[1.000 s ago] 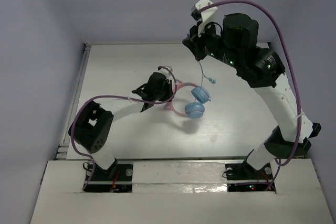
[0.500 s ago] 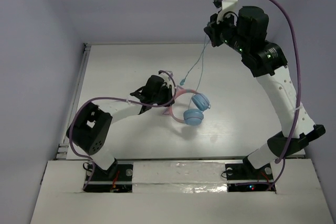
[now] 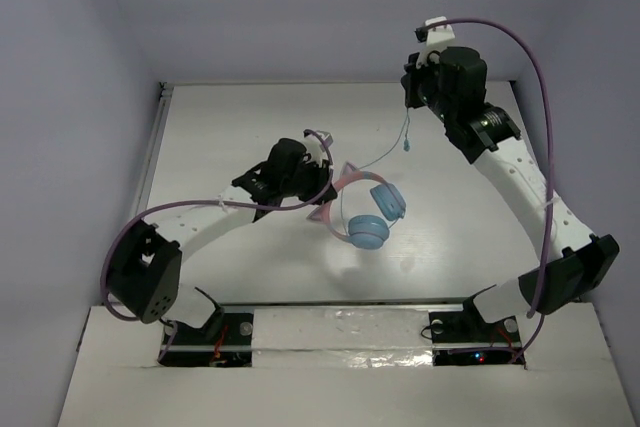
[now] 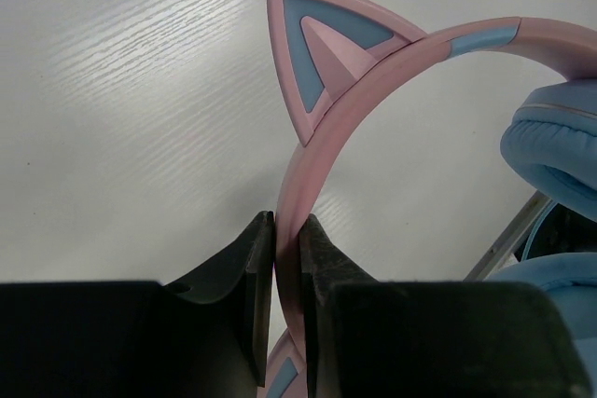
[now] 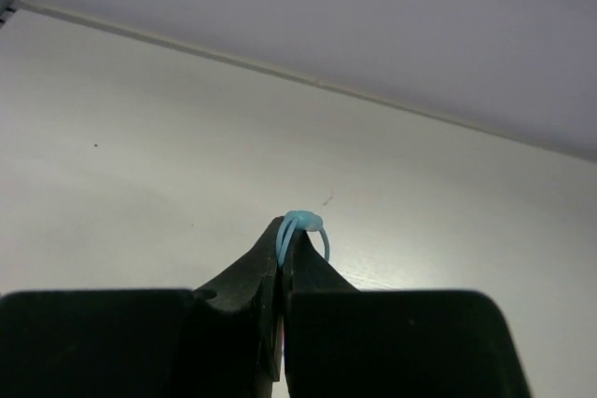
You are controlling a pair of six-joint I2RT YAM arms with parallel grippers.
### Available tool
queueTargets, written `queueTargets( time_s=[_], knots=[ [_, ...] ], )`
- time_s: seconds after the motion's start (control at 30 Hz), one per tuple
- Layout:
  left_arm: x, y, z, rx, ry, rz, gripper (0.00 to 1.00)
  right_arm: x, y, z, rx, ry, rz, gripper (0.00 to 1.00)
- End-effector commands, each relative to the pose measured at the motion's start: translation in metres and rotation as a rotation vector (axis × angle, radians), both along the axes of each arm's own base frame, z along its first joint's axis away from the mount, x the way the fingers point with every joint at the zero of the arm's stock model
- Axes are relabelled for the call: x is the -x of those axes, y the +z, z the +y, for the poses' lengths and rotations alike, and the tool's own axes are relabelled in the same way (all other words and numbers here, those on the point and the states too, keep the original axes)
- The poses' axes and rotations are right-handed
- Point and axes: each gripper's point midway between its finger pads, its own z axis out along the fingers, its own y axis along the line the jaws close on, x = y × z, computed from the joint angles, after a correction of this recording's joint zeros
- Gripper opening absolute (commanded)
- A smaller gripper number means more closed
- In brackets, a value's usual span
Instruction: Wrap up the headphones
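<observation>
The headphones (image 3: 368, 217) hang above the table's middle, with light-blue ear cups and a pink headband with cat ears (image 4: 322, 62). My left gripper (image 3: 322, 175) is shut on the pink headband (image 4: 291, 258) and holds the headphones up; an ear cup (image 4: 555, 142) shows at the right of the left wrist view. The thin pale-blue cable (image 3: 385, 152) runs from the headphones up to my right gripper (image 3: 408, 105), which is shut on a loop of the cable (image 5: 300, 228). The plug end (image 3: 405, 144) dangles below that gripper.
The white table (image 3: 250, 117) lies under both arms, with a raised rail (image 3: 150, 167) along its left edge and grey walls behind. A white shelf (image 3: 340, 322) runs along the near edge by the arm bases.
My right gripper has swung right and then come down nearer the table with the cable. My left arm has stretched out, shifting the headphones slightly right and toward the front.
</observation>
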Motion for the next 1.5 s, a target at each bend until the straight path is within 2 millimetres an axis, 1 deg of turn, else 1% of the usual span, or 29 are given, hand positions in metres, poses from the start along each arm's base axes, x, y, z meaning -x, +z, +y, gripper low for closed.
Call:
queueTargets(
  time_s=[0.0,0.03,0.13,0.23,0.27,0.33,0.47,0.5,0.53,0.63,0.7,0.73,0.77,0.8,0.83,0.87,0.9,0.93,1.0,1.03,1.07,1.13,1.17,1.2,1.23,1.27,1.33,1.4,1.47],
  knots=[
    [-0.006,0.069,-0.009,0.090,-0.024,-0.111,0.00,0.004,0.037,-0.019,-0.136,-0.095,-0.121,0.00],
    [-0.003,0.080,-0.010,0.109,-0.045,-0.132,0.00,0.002,0.019,-0.020,-0.146,-0.118,-0.088,0.00],
    [0.005,0.099,-0.008,0.124,-0.066,-0.144,0.00,-0.005,-0.011,-0.032,-0.169,-0.192,-0.036,0.00],
    [-0.005,0.114,0.004,0.132,-0.012,-0.168,0.00,-0.001,-0.018,-0.037,-0.251,-0.225,-0.035,0.00],
    [-0.011,0.120,0.010,0.134,-0.004,-0.180,0.00,0.001,-0.033,-0.038,-0.266,-0.233,-0.020,0.00],
    [-0.015,0.126,0.016,0.141,-0.002,-0.182,0.00,0.003,-0.046,-0.035,-0.297,-0.234,0.006,0.00],
    [-0.017,0.148,0.025,0.193,-0.040,-0.197,0.00,-0.002,-0.093,-0.017,-0.304,-0.191,0.146,0.02],
    [-0.018,0.151,0.026,0.200,-0.040,-0.193,0.00,-0.001,-0.101,-0.012,-0.315,-0.174,0.172,0.11],
    [-0.022,0.151,0.029,0.201,-0.035,-0.185,0.00,0.001,-0.105,-0.002,-0.347,-0.135,0.201,0.38],
    [-0.027,0.154,0.033,0.211,-0.026,-0.152,0.00,0.003,-0.101,0.008,-0.388,-0.095,0.218,0.65],
    [-0.035,0.162,0.039,0.194,0.011,-0.163,0.00,0.004,-0.102,0.007,-0.390,-0.094,0.238,0.66],
    [-0.037,0.151,0.045,0.140,0.034,-0.134,0.00,0.006,-0.100,0.009,-0.402,-0.084,0.246,0.67],
    [-0.048,0.159,0.055,0.109,0.091,-0.161,0.00,0.010,-0.098,0.011,-0.426,-0.042,0.259,0.67],
    [-0.052,0.158,0.062,0.081,0.119,-0.156,0.00,0.013,-0.089,0.004,-0.455,-0.028,0.246,0.70],
    [-0.054,0.150,0.069,0.049,0.143,-0.123,0.00,0.017,-0.094,0.003,-0.481,-0.016,0.263,0.76],
    [-0.061,0.156,0.079,0.040,0.171,-0.136,0.00,0.021,-0.088,0.005,-0.505,0.028,0.257,0.77],
    [-0.063,0.157,0.083,0.035,0.188,-0.134,0.00,0.023,-0.085,0.002,-0.517,0.034,0.247,0.77],
    [-0.065,0.157,0.087,0.028,0.199,-0.125,0.00,0.023,-0.087,-0.002,-0.523,0.029,0.241,0.69],
    [-0.070,0.175,0.089,0.031,0.217,-0.159,0.00,0.023,-0.100,-0.003,-0.522,0.022,0.233,0.45],
    [-0.071,0.175,0.089,0.025,0.222,-0.150,0.00,0.024,-0.102,-0.001,-0.528,0.046,0.217,0.06],
    [-0.074,0.193,0.089,0.039,0.230,-0.183,0.00,0.032,-0.113,0.012,-0.538,0.136,0.222,0.00],
    [-0.078,0.209,0.090,0.044,0.243,-0.209,0.00,0.047,-0.132,0.030,-0.543,0.276,0.248,0.00],
    [-0.079,0.213,0.090,0.046,0.243,-0.212,0.00,0.048,-0.122,0.035,-0.550,0.323,0.214,0.01],
    [-0.079,0.215,0.090,0.043,0.243,-0.211,0.00,0.056,-0.143,0.037,-0.550,0.341,0.244,0.11],
    [-0.080,0.214,0.089,0.040,0.240,-0.204,0.00,0.059,-0.149,0.040,-0.547,0.371,0.238,0.47],
    [-0.081,0.222,0.089,0.049,0.240,-0.218,0.00,0.065,-0.146,0.047,-0.548,0.452,0.201,0.59],
    [-0.082,0.226,0.090,0.044,0.247,-0.223,0.00,0.069,-0.164,0.049,-0.539,0.473,0.210,0.80],
    [-0.083,0.234,0.091,0.046,0.252,-0.240,0.00,0.063,-0.183,0.053,-0.519,0.488,0.254,0.86],
    [-0.082,0.239,0.091,0.047,0.247,-0.244,0.00,0.050,-0.182,0.056,-0.490,0.491,0.242,0.91]
  ],
)
